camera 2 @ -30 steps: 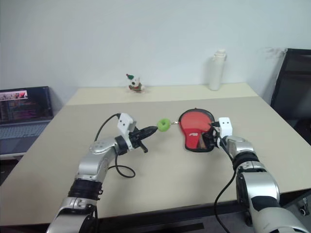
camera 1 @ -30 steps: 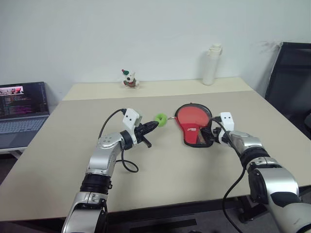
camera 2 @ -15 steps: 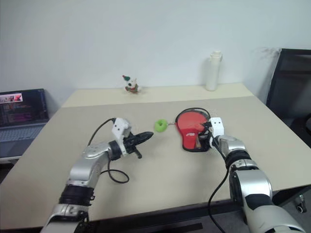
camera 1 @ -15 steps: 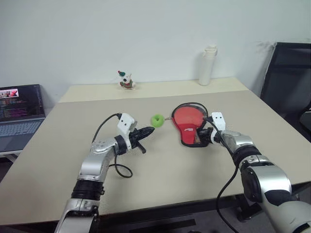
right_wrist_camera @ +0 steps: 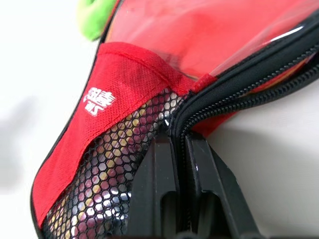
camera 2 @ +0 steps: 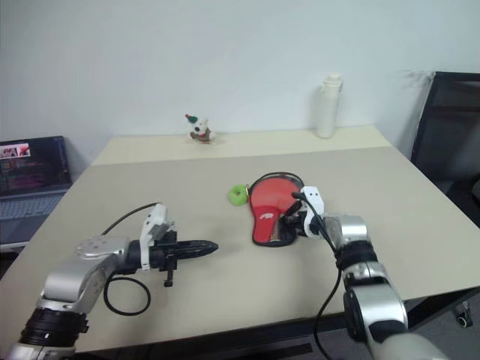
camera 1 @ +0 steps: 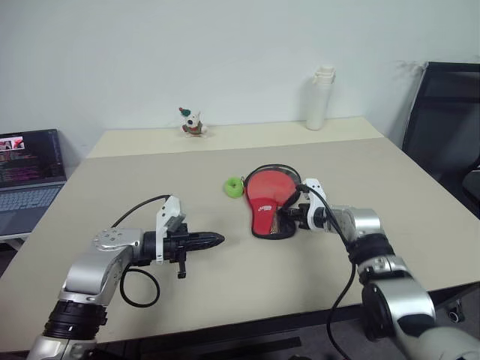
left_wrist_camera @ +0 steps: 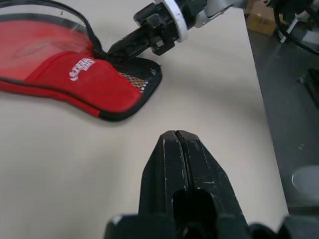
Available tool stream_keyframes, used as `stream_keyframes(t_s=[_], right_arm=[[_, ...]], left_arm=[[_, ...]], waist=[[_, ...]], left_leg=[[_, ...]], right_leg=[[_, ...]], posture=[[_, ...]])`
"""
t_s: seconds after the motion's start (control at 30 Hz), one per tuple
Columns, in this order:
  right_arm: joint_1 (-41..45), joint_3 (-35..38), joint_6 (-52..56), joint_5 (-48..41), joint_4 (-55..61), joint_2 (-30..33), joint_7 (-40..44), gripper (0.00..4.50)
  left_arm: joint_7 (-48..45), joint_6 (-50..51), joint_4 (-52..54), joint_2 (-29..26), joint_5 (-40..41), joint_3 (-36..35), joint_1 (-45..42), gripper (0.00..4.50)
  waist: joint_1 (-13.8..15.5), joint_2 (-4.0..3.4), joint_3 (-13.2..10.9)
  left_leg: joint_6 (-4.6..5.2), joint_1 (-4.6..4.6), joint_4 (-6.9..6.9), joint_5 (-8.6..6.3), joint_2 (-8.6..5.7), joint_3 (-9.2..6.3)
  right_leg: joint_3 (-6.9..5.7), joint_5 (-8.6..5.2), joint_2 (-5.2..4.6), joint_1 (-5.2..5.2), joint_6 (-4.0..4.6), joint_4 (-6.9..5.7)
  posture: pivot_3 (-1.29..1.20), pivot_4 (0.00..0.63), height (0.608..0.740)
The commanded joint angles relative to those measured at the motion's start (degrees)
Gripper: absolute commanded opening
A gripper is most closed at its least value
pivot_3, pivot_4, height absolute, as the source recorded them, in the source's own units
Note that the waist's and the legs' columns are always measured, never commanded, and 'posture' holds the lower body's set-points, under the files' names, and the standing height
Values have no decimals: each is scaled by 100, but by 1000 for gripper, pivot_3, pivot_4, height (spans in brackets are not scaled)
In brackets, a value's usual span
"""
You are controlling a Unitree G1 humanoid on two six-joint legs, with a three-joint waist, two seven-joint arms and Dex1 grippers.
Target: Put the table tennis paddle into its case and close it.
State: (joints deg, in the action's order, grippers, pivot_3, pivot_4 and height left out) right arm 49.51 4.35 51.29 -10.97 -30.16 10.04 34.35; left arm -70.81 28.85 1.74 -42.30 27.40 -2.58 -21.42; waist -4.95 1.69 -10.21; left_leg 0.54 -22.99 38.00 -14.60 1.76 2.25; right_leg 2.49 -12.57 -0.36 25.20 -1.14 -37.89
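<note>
One red case [camera 1: 264, 204] is lying flat near the middle of the table [camera 1: 225, 300], logo and mesh pocket facing up, its round end toward twelve o'clock and its narrow end toward six. I am seeing red through the clear panel, but I cannot tell for certain that the table tennis paddle is sitting fully inside. A black zipper edge [right_wrist_camera: 234, 84] is running around the rim, and along the three o'clock side it is looking parted rather than sealed.

My right gripper [camera 1: 287, 219] is reaching in from three o'clock, clenched on the case edge at the narrow end, where mesh meets zipper. My left gripper [camera 1: 214, 240] is hovering at about eight o'clock from the case, well apart from it, clamped together on nothing.

A green ring-shaped object [camera 1: 235, 187] is sitting just beside the case at ten o'clock.

I am judging the risk this way: nothing is pinning the case down, so a pull could drag the whole case across the table instead of closing it, or pinch fabric rather than the zipper pull.
</note>
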Motion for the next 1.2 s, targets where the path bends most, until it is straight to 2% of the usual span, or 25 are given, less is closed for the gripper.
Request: stream_keyframes(t_s=[0.03,0.2,0.37,0.53,0.73,1.2], right_arm=[[-640,-192,1071,-365,1583,-123,-208,14],[-1794,-241,2454,-825,3786,-298,-628,14],[-2559,-349,3285,-1123,5105,-794,-1022,14],[-2895,-421,3685,-1242,5618,-1055,-1178,14],[-3302,-392,3933,-1350,5988,-883,-1216,14],[-3526,-6,4105,-1458,6183,-724,-1426,14]], left_arm=[[-99,91,312,-199,221,-186,82,0],[-124,317,616,-397,423,-250,335,0],[-99,537,837,-482,609,-297,464,0],[-109,677,983,-571,738,-324,554,0],[-61,762,1117,-622,814,-312,673,0],[-95,710,1009,-539,688,-77,549,0]], waist=[[16,0,0],[32,3,2],[24,5,3],[19,9,6],[21,14,8],[67,30,18]], left_leg=[[-1,0,-1,-1,0,1],[-7,-3,-7,-5,1,-17],[-7,4,-8,-5,8,-27],[-7,8,-7,-4,10,-27],[-9,6,-8,-5,10,-24],[-9,5,-8,-6,4,-27]], right_leg=[[0,-4,-1,2,3,-2],[-3,-23,-3,4,19,-6],[-9,-44,8,1,-3,-14],[-10,-48,15,0,0,-14],[-11,-51,14,0,2,-8],[-12,-54,9,-4,0,-4]], posture=[[0,150,740],[0,150,740],[0,150,740],[0,150,740],[0,150,740],[0,150,740]])
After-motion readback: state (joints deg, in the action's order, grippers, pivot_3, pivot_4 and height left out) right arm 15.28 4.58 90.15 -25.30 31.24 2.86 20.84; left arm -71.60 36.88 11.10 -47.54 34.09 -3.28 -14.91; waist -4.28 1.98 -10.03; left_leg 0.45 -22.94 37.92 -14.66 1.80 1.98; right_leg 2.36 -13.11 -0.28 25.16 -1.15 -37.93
